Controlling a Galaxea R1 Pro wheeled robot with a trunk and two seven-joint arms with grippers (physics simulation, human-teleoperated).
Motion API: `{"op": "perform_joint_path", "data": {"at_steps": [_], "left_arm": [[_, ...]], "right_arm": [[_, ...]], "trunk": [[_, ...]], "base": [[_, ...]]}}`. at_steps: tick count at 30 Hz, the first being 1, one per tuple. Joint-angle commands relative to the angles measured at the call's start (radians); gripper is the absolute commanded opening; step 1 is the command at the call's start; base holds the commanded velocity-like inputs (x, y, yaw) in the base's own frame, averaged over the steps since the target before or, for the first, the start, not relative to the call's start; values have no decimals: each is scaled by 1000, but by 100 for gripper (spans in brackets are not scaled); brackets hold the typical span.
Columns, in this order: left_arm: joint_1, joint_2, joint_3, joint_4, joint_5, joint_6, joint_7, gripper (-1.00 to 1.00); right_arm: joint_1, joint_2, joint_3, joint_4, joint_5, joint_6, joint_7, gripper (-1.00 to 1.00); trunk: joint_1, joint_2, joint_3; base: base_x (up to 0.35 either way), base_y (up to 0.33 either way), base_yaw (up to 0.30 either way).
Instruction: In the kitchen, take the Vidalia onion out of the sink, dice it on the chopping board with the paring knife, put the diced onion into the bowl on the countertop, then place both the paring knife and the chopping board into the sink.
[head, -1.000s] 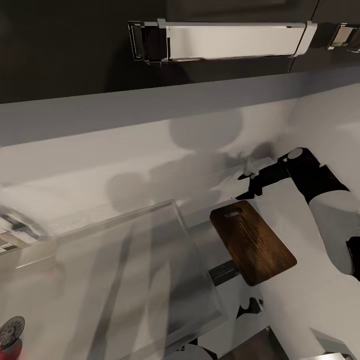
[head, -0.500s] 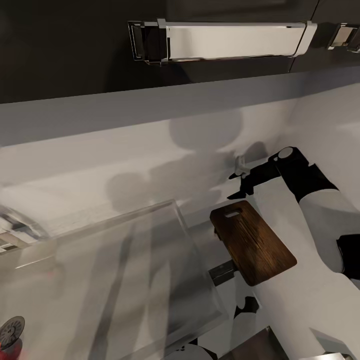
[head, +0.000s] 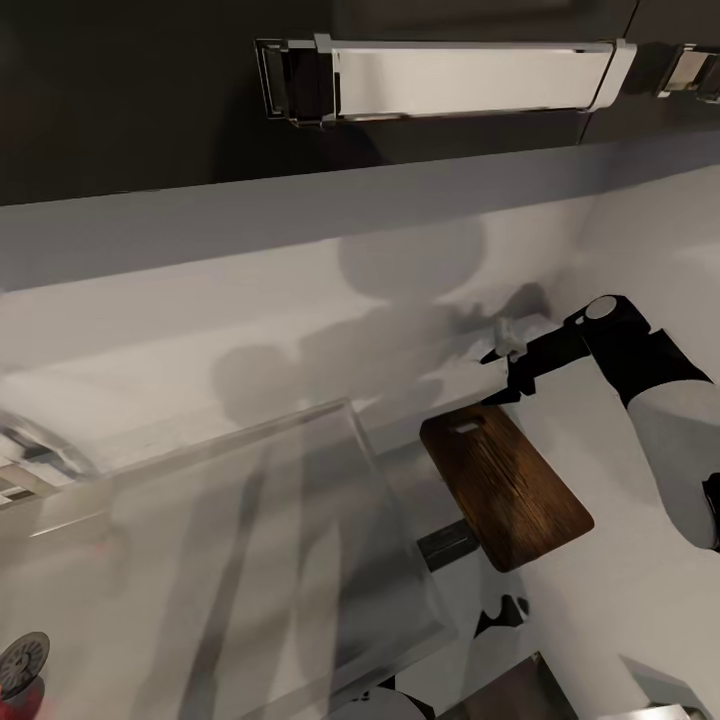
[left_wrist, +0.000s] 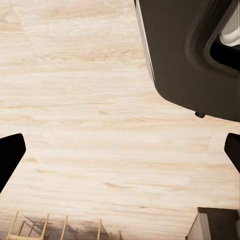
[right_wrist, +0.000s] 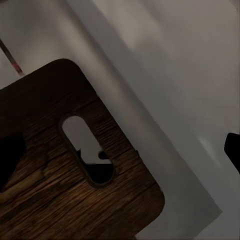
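Pale wood floor (left_wrist: 90, 125) w/ wooden rack (left_wrist: 60, 229) at edge — glossy black cabinets (head: 130, 90) above.

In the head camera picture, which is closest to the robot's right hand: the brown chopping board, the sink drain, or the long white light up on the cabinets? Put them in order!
1. The chopping board, right beside the right end effector.
2. The long white light, up on the black cabinets.
3. The sink drain, far off at the lower left corner.

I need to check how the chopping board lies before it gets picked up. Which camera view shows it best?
The head view: the whole chopping board shows there, lying flat on the countertop beside the sink. The right wrist view shows its handle-slot end close up. The left wrist view looks at pale wood floor.
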Motion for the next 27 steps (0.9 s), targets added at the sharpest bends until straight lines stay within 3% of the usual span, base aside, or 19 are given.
{"op": "perform_joint_path", "data": {"at_steps": [1, 6, 27], "left_arm": [[0, -1, 0, 2, 4, -6, 0, 100], [0, -3, 0, 1, 3, -6, 0, 100], [0, -3, 1, 1, 3, -6, 0, 100]], "right_arm": [[-1, -2, 3, -1, 0, 6, 3, 100], [-1, -24, 3, -1, 0, 6, 3, 100], [-1, -28, 2, -3, 2, 8, -4, 100]], "trunk": [[1, -2, -3], [1, -2, -10], [1, -2, -44]], "base": [[0, 0, 0], [0, 0, 0], [0, 0, 0]]}}
